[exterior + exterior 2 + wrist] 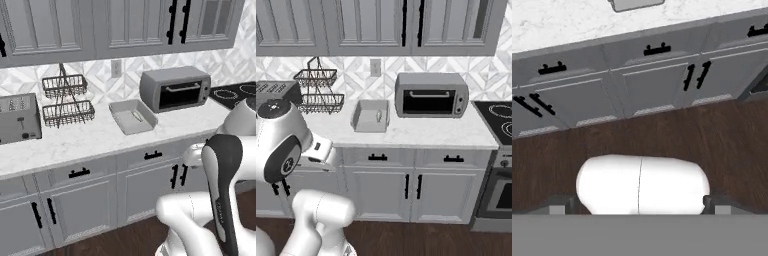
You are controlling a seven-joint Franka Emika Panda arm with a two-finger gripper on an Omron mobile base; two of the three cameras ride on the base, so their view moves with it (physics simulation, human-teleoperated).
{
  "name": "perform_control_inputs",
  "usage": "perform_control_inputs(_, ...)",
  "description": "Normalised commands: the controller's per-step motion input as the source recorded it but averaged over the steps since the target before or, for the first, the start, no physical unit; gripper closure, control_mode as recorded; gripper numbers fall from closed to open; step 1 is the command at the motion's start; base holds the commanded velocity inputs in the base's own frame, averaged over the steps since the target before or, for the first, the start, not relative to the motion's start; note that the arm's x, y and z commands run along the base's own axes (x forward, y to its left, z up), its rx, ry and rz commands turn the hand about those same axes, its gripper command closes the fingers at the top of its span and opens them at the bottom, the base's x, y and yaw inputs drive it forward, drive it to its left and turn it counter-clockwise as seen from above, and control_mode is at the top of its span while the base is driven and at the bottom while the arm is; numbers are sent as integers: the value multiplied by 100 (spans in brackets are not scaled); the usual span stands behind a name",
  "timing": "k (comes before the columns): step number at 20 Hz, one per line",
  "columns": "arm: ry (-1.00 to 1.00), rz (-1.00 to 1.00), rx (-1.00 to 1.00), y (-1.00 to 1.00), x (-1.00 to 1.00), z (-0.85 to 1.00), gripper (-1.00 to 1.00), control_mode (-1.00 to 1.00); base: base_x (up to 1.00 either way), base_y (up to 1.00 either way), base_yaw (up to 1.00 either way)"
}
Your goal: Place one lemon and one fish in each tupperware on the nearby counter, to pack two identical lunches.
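One light-grey tupperware (125,123) (360,120) rests on the white marble counter (85,140) (421,132), just left of the toaster oven. A small pale slender fish (136,116) (378,116) lies inside it, toward its right wall. In the hand view a corner of the tupperware (634,4) shows at the top edge, beyond the counter (562,22). My gripper (638,206) is open, its fingertips (559,205) wide apart with nothing between them. It hangs in front of the cabinets over the dark floor, well short of the counter. The lemon is out of view.
A grey toaster oven (175,90) (431,95) stands right of the tupperware, and a black stove top (235,94) (501,112) beyond it. Two-tier wire baskets (66,102) (318,92) and a silver toaster (19,119) (276,89) stand to the left. Wall cabinets hang overhead.
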Motion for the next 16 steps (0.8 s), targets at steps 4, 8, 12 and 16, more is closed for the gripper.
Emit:
perform_control_inputs(4, 0, 0, 0, 0, 0, 0, -100, 100, -48, 0, 82)
perform_control_inputs(8, 0, 0, 0, 0, 0, 0, -100, 100, -2, 15, 94)
perform_control_inputs(12, 0, 0, 0, 0, 0, 0, -100, 100, 0, 33, 93)
perform_control_inputs(16, 0, 0, 0, 0, 0, 0, -100, 100, 0, 41, 89)
